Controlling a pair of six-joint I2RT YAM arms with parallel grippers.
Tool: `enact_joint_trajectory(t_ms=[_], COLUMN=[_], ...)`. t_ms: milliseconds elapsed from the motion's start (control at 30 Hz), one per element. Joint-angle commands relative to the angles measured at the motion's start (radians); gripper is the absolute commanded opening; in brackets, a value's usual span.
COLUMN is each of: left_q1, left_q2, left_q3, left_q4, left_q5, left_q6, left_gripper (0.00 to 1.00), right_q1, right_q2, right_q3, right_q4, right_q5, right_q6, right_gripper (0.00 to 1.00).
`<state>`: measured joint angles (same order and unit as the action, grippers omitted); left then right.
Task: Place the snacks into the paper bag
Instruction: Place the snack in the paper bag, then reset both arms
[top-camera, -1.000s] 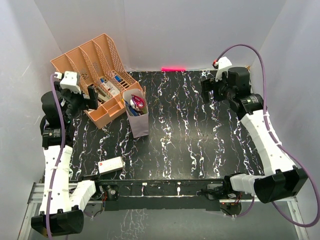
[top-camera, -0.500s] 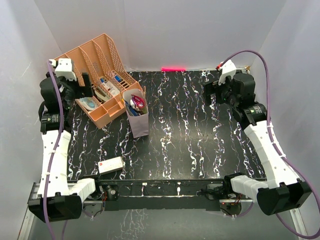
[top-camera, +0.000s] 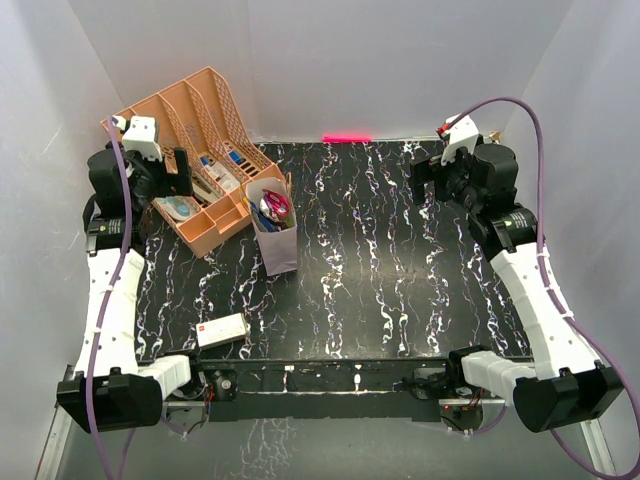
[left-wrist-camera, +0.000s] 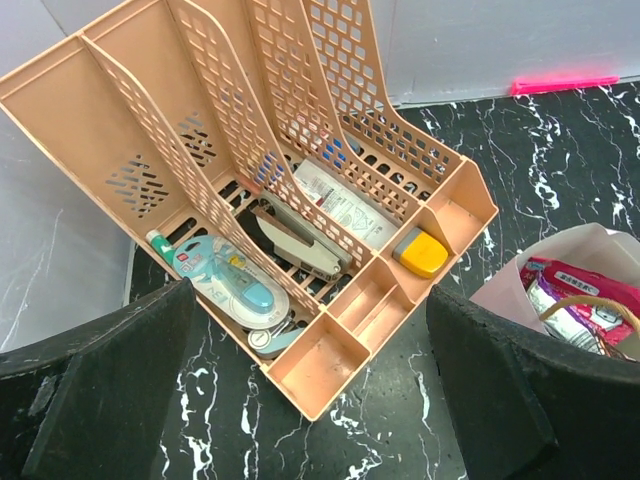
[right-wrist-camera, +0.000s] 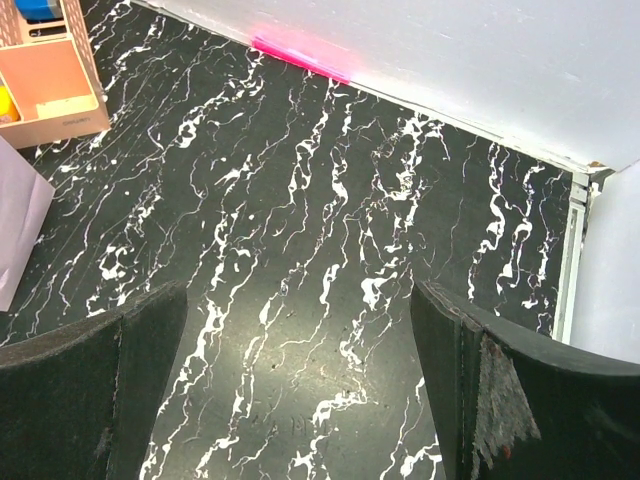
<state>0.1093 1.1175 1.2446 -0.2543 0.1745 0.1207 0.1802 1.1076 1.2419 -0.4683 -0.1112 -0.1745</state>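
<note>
Where the overhead view looks down on the black, white-veined counter, the paper bag stands upright at centre-left. Its long axis is vertical and its mouth opens upward, just beside the near right corner of the peach organiser; whether the two touch I cannot tell. The snacks stand on end inside it, a pink-red one and a blue one poking up through the mouth. Near the front edge lies a small white box with a red mark at its left end, its long axis running left to right and its print too small to read. The left gripper hangs over the organiser's left part. The right gripper hangs over bare counter at the far right, well apart from the bag.

From the left wrist, the two dark fingers are spread wide with nothing between them, so this gripper is released. Below, the organiser's slots hold a teal tape roller, what looks like a grey stapler, a yellow block and a white printed packet whose lettering cannot be read. At lower right the bag's mouth shows a pink packet with white writing too blurred to make out, a cord handle arching over it.

From the right wrist, that gripper's fingers are likewise spread and empty above bare counter.
</note>
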Motion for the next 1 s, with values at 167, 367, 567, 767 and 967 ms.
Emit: enact_joint_trajectory(t_ms=[167, 367, 567, 767, 967], left_q1=[0.002, 0.001, 0.001, 0.002, 0.003], left_q2=[-0.089, -0.107, -0.096, -0.095, -0.099], left_q3=[-0.069, -0.079, -0.053, -0.036, -0.034], left_q4=[0.027, 0.021, -0.002, -0.020, -0.029], left_q5=[0.007, 0.026, 0.033, 0.040, 0.035], left_q6=[0.014, 0.007, -0.012, -0.016, -0.010], left_gripper=[0.98, 0.98, 0.98, 0.98, 0.98], right_q1=[-0.005, -0.005, -0.008, -0.022, -0.028], right_q2=[-0.017, -0.027, -0.050, -0.074, -0.073], right_q3=[0.103, 0.067, 0.061, 0.038, 0.024], right_q4=[-0.014, 0.002, -0.011, -0.020, -0.015], right_q5=[-0.050, -0.071, -0.057, -0.076, -0.086], right_q6=[0.013, 0.022, 0.002, -0.010, -0.011], right_gripper=[0.98, 0.98, 0.98, 0.98, 0.99])
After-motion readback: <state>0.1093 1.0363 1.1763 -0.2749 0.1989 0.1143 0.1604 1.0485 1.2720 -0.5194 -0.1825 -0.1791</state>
